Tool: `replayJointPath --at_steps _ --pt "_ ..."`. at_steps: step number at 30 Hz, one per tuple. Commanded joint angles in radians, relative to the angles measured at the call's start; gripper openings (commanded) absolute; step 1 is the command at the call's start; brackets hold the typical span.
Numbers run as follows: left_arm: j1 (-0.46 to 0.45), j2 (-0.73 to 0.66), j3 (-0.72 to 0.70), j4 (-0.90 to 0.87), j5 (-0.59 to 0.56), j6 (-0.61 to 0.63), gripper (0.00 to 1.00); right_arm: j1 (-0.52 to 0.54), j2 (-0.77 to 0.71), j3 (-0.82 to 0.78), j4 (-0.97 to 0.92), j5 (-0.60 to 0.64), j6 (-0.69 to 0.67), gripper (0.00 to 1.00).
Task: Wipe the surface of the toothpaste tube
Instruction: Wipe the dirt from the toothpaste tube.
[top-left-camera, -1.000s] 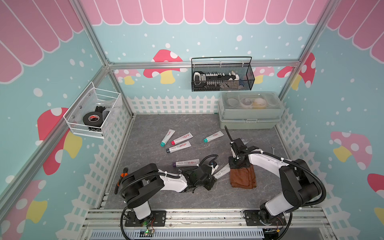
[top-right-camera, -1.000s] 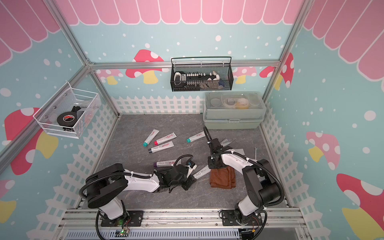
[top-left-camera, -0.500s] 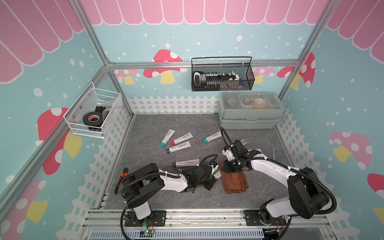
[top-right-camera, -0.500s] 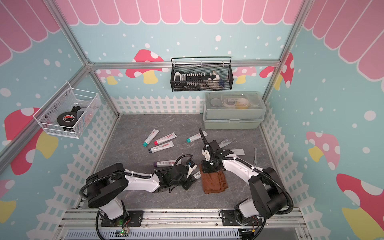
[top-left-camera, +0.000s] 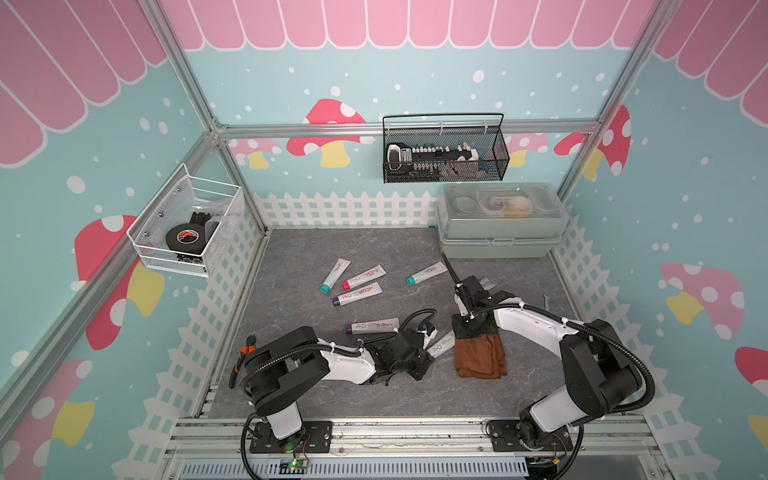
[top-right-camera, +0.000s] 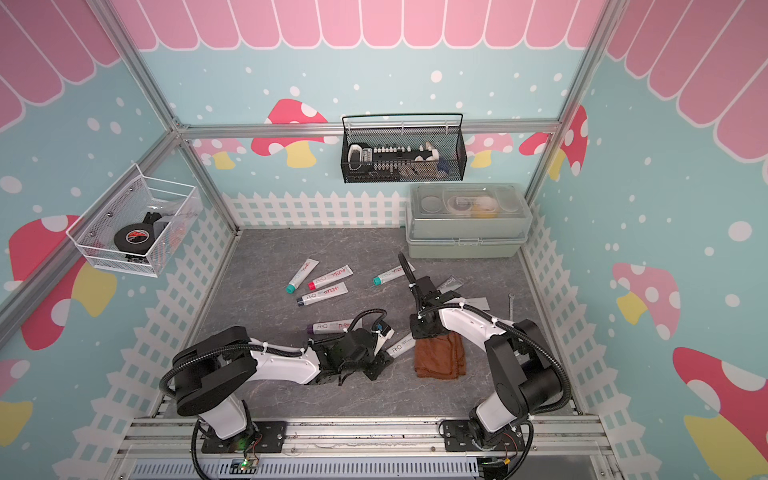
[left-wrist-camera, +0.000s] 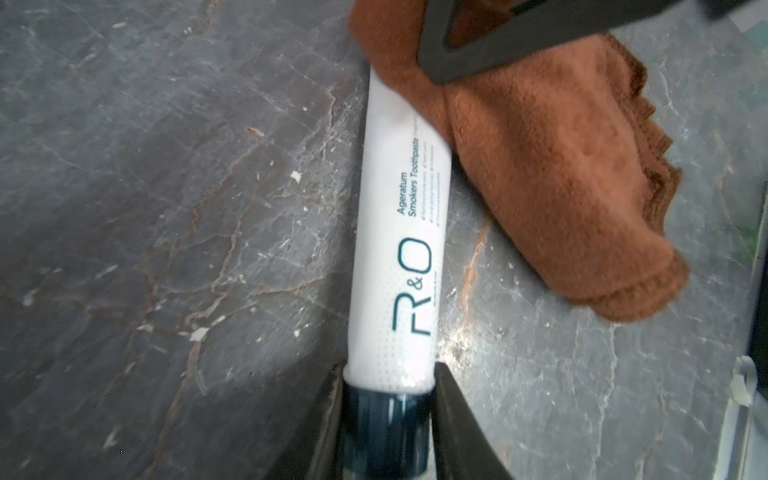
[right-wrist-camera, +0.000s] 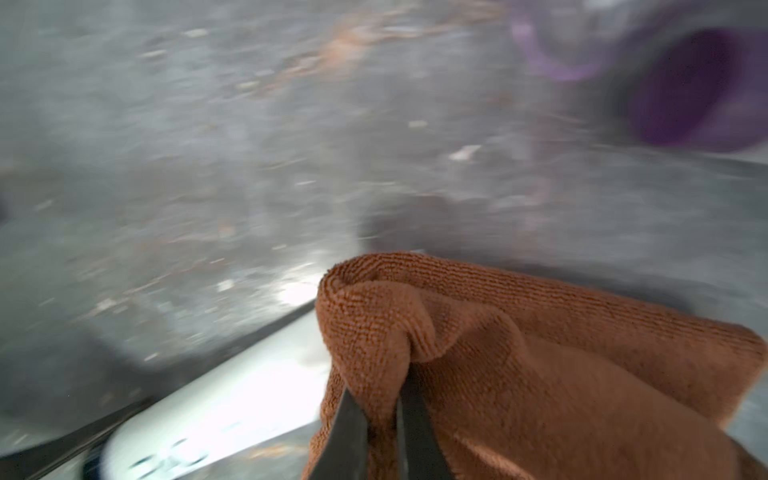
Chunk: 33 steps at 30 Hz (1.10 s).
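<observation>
L gripper (left-wrist-camera: 388, 415) is clamping the dark blue cap of the white R&O toothpaste tube (left-wrist-camera: 399, 257), one finger on each side of the cap; tube is lying flat on the grey stone-look mat (left-wrist-camera: 166, 208), print side up, label reading "Ageratum Smokers Toothpaste"; R gripper (right-wrist-camera: 374, 399) is pinching a fold of the brown microfibre cloth (right-wrist-camera: 540, 374), jaws nearly together w/ fabric bunching btwn them; cloth is draping over the tube's crimped end, opposite the cap, and spreading onto the mat beside it; most of the tube body is showing bare in the L wrist view; R wrist view is coming out blurred, the tube showing as a white body w/ some lettering and its dark cap end, running out from under the cloth.

In both top views the tube (top-left-camera: 441, 344) (top-right-camera: 401, 345) is sitting near the front centre of the mat, btwn the two arms, angling from L gripper toward the cloth (top-left-camera: 480, 357); a purple-cap tube (top-left-camera: 374, 327) is lying just behind L wrist, apart from the held one; a cluster of three tubes (top-left-camera: 363, 277) is lying mid-mat; a teal-cap tube (top-left-camera: 426, 274) is lying nearer the lidded storage box (top-left-camera: 498, 245) at the back R corner.
</observation>
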Motion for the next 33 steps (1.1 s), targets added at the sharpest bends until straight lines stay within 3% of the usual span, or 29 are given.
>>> replayJointPath --at_steps 1,10,15,20,25,29,33 --pt "0.004 0.017 -0.003 -0.034 -0.008 -0.02 0.31 -0.033 0.023 -0.026 -0.057 0.085 -0.01 0.08" --pt "0.004 0.028 0.006 -0.037 -0.004 -0.019 0.31 0.002 -0.085 -0.035 0.046 -0.289 -0.015 0.08" --pt "0.005 0.033 0.01 -0.041 -0.003 -0.02 0.31 0.049 -0.075 -0.036 0.082 -0.376 0.009 0.08" --pt "0.005 0.03 0.01 -0.044 -0.005 -0.02 0.31 0.052 0.006 -0.021 0.013 -0.21 -0.029 0.07" --pt "0.004 0.03 0.011 -0.044 -0.006 -0.019 0.31 0.05 0.056 -0.002 -0.078 0.072 -0.044 0.06" --pt "0.005 0.028 0.008 -0.043 -0.005 -0.021 0.31 0.049 0.09 0.019 -0.11 0.189 -0.032 0.06" --pt "0.005 0.023 0.001 -0.037 -0.009 -0.021 0.31 0.033 0.085 0.023 -0.111 0.21 -0.025 0.06"
